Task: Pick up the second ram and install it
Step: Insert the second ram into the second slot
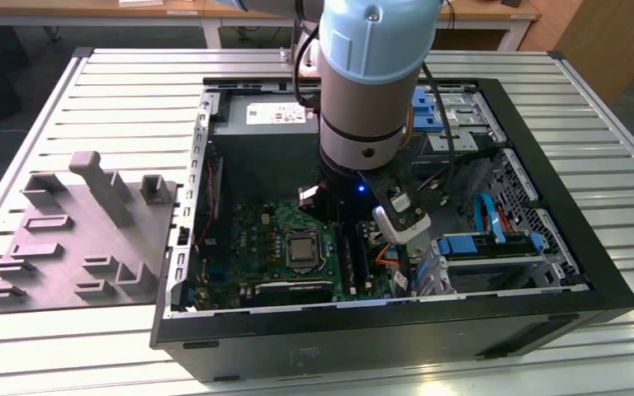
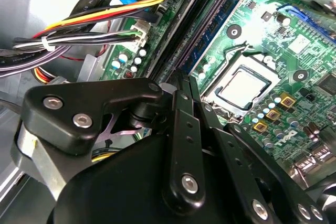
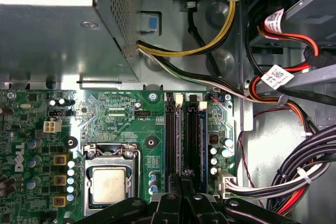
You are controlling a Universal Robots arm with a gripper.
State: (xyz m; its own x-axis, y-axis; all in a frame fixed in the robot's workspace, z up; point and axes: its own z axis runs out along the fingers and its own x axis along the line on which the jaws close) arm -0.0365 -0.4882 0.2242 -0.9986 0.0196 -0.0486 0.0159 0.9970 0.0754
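Green printed motherboard [image 3: 121, 114], speckled with gold square components and black slots. Dark blue memory stick [image 2: 218, 22], standing in a black slot. Silvery square processor lid [image 3: 108, 186]. Black metal gripper [image 2: 181, 85] with silver screws. Bundled cables [image 3: 294, 177] in black, white, red, yellow (orange too in the second wrist view). Pale blue and grey arm [image 1: 363, 74]. Grey moulded tray [image 1: 69, 239]. Black computer case [image 1: 383, 330]. Pale ribbed metal table [image 1: 130, 91].

The counter [image 1: 96, 91] is ribbed, pale metal with a dull sheen. The computer case [image 1: 581, 272] is matt black outside, bare grey metal within. The motherboard [image 3: 115, 114] is glossy green. The claw [image 2: 181, 103] is smooth black with bright metal screws.
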